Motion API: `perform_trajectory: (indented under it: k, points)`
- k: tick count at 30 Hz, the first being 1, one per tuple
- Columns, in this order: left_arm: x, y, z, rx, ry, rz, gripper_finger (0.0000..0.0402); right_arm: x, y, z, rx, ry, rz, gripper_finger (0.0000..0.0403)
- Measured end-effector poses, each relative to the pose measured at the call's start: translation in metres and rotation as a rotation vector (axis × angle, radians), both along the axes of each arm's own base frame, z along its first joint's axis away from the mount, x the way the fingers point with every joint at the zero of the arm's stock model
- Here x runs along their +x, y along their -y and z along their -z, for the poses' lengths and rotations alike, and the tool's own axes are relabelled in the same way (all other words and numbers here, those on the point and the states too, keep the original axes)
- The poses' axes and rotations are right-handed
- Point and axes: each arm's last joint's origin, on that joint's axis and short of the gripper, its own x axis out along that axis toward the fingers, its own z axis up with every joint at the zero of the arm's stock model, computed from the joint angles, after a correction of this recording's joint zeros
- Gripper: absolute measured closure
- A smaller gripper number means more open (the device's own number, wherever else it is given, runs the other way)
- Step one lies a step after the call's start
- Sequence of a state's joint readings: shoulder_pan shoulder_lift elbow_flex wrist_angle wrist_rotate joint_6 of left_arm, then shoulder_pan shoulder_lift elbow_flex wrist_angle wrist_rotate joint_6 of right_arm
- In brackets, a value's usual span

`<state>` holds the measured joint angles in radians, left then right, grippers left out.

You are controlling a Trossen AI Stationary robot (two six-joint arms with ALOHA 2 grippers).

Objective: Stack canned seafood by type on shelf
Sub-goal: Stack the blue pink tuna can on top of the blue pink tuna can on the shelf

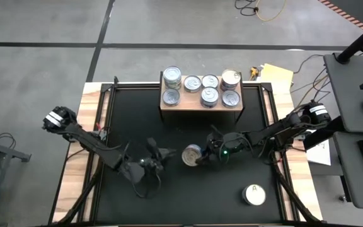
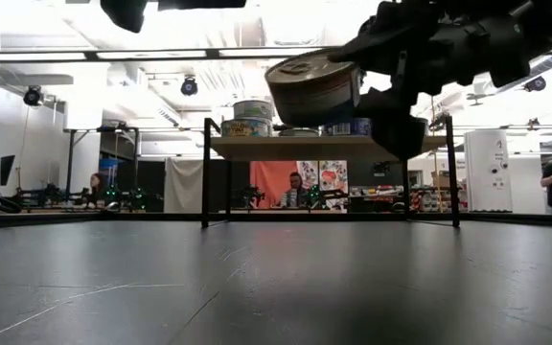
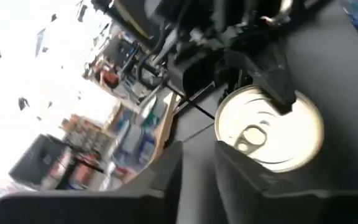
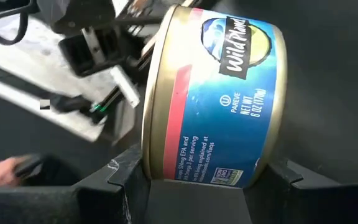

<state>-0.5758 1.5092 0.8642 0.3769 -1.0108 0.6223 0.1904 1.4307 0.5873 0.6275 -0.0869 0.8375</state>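
Near the middle of the black bench [image 1: 175, 195], the right gripper [image 1: 201, 154] holds a short round metal tin with a gold top and a blue-and-red paper label [image 1: 192, 154] clear of the surface; the low view shows it hanging in the air, tilted. The right wrist view shows the fingers clamped on the tin's flat top and bottom, with the label facing the camera. The left gripper [image 1: 164, 153] sits just beside the tin on its other side, holding nothing, its fingers apart by a narrow gap; it looks as if it is moving in for a handover, though that is only a reading of how the two stand.

At the far edge of the bench stands the light wooden shelf on dark legs [image 1: 166, 111], carrying seven silver-topped tins [image 1: 207, 89] in two rows, some of them stacked. A white-topped tin marked "A" [image 1: 254, 195] lies alone on the bench near the front right, well apart from the rest.

The step in hand appears to be handing the gold-topped tin from the right gripper to the left. The next move calls for closing the left gripper on it and then letting go with the right. Because the tin is gripped tilted, it could land on an edge and roll.
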Motion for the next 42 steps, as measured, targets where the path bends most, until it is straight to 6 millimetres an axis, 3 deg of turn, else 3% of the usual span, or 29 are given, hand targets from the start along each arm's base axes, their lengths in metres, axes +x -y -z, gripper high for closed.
perform_trajectory:
  k: [7, 12, 28, 42]
  points:
    - [0.020, 0.017, 0.010, 0.185, -0.146, 0.033, 0.0210, -0.006, 0.003, -0.002, 0.136, 0.097, -0.100, 0.0213]
    - [0.021, 0.022, 0.021, 0.315, -0.221, 0.064, 0.0165, -0.015, 0.005, -0.002, 0.213, 0.198, -0.115, 0.0213]
    - [0.026, 0.025, 0.012, 0.619, -0.271, 0.083, 0.0157, -0.003, 0.001, -0.026, 0.320, 0.264, -0.198, 0.0213]
    - [0.031, 0.024, 0.005, 0.712, -0.245, 0.159, 0.0157, 0.008, -0.001, -0.038, 0.365, 0.236, -0.190, 0.0213]
